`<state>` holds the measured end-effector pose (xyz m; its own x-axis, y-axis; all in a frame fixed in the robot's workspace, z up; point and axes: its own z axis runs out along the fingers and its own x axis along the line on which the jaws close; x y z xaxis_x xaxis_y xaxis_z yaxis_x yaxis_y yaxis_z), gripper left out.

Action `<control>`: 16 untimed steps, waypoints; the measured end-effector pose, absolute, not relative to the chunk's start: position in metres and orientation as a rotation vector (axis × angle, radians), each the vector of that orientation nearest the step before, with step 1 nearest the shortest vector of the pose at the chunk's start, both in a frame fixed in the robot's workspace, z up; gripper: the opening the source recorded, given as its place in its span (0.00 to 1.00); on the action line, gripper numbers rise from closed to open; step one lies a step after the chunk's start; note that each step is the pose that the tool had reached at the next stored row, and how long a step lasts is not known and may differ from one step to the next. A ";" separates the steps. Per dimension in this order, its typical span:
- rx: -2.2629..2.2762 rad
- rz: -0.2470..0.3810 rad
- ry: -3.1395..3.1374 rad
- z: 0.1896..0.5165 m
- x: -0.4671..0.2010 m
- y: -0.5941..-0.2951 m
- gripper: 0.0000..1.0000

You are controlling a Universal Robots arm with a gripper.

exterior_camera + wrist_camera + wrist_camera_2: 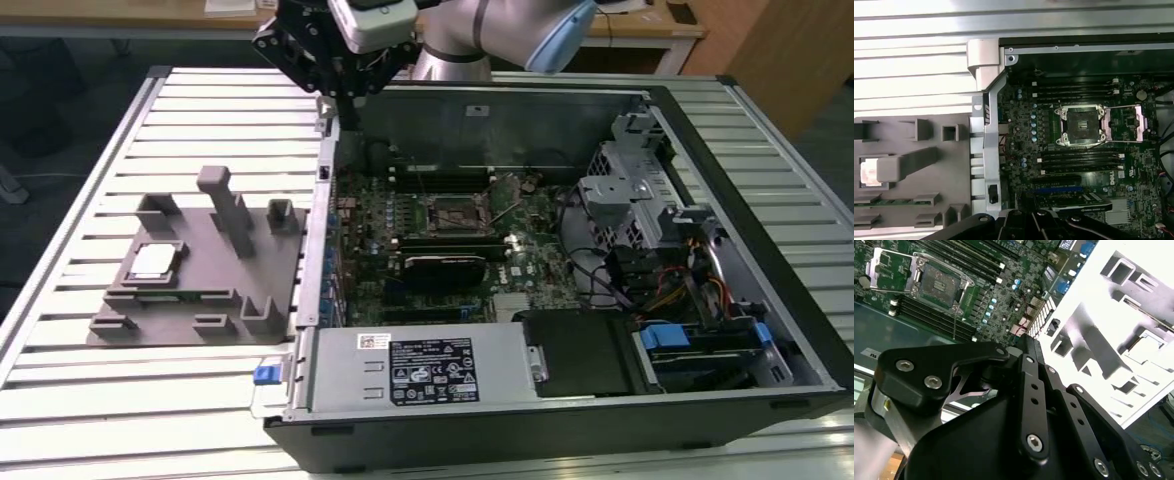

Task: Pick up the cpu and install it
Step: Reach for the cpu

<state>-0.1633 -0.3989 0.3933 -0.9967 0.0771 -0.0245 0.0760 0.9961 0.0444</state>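
The cpu [151, 262] is a small silvery-white square chip lying flat in a recess of the grey fixture [200, 300], on the exterior view's left beside the open computer case. The first wrist view shows the cpu [869, 172] on the same fixture [914, 200]. On the motherboard, the dark metal-framed socket [454, 212] stands with its frame lifted open [1081, 125]. My gripper [350, 115] hangs above the case's far corner by its wall on the exterior view's left, well away from the cpu. It is shut [1026, 342] with nothing in it.
The case [747, 200] holds drive bays, coloured cables and a power supply with a large label [430, 370]. Tall grey posts [220, 205] stand up from the fixture near the cpu. The case wall [318, 250] separates fixture and motherboard. All rests on a slatted metal table [134, 400].
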 end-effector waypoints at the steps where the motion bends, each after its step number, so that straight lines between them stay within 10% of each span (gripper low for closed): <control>1: 0.120 0.068 3.112 0.393 -0.165 -0.399 0.11; 16: 0.127 0.068 3.112 0.393 -0.198 -0.399 0.11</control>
